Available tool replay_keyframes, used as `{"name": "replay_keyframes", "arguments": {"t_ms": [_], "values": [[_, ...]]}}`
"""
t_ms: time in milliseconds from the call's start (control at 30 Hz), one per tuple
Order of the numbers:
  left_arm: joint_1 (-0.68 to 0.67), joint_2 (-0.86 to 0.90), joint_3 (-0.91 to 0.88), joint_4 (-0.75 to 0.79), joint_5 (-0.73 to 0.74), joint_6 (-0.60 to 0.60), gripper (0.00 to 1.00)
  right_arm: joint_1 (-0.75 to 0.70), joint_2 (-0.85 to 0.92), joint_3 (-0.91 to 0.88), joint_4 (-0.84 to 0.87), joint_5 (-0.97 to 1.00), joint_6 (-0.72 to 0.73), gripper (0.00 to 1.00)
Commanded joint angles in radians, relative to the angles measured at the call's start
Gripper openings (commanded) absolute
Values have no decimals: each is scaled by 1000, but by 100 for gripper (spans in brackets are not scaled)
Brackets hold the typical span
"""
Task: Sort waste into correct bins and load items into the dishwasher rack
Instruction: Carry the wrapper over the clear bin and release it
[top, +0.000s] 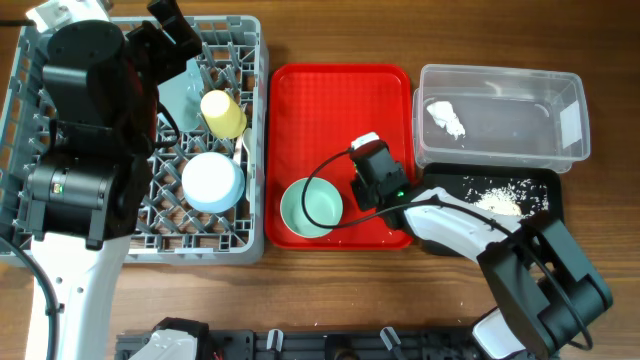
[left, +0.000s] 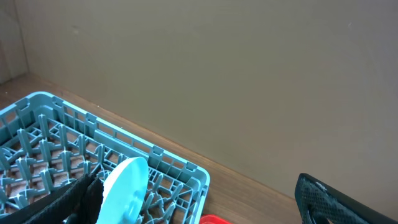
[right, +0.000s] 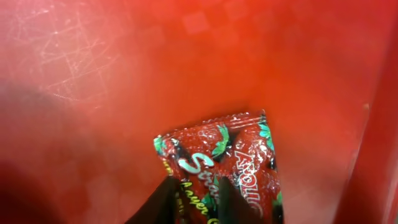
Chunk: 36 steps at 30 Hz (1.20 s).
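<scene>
Seen from overhead, the right arm (top: 452, 216) reaches from the near right onto the red tray (top: 300, 100), beside a pale green bowl (top: 311, 207) not yet loaded. The left arm (top: 90, 130) hangs over the dishwasher rack (top: 250, 150), where a yellow cup (top: 222, 112) and a second bowl (top: 212, 181) sit among the pegs. At far right a white tissue (top: 445, 118) lies in the clear tub (top: 500, 72), with rice scraps (top: 497, 200) in the black tray (top: 545, 185) just nearer. The left wrist view shows the left end effector (left: 196, 208) spread wide and empty above the rack, where a light blue plate (left: 124, 186) stands on edge between pegs. In the right wrist view the right end effector (right: 193, 198) is drawn narrow, pinching the near end of the red snack wrapper (right: 230, 155), which lies flat on the tray, apparently for carrying to a bin
</scene>
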Motion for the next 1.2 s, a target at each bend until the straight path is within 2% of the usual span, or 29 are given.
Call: {"name": "replay_keyframes", "arguments": {"t_ms": [0, 233, 333, 533, 700, 867, 933, 1000, 1167], "values": [[7, 0, 0, 3, 12, -13, 100, 0, 45, -12, -21, -36, -14, 4], [7, 0, 0, 3, 12, -13, 100, 0, 37, -3, -29, -36, -14, 4], [7, 0, 0, 3, 12, -13, 100, 0, -26, 29, -71, -35, -12, 4], [7, 0, 0, 3, 12, -13, 100, -24, -339, 101, -67, 61, -43, 4], [7, 0, 0, 3, 12, -13, 100, -189, -515, 112, 32, 135, -124, 4], [7, 0, 0, 3, 12, -13, 100, -454, -488, 112, 30, 111, -118, 4], [7, 0, 0, 3, 12, -13, 100, -543, -440, 112, 61, 26, -116, 3], [7, 0, 0, 3, 12, -13, 100, -600, -385, 112, 111, -92, -117, 4], [7, 0, 0, 3, 12, -13, 100, -628, -285, 112, 162, -107, -119, 4]]}}
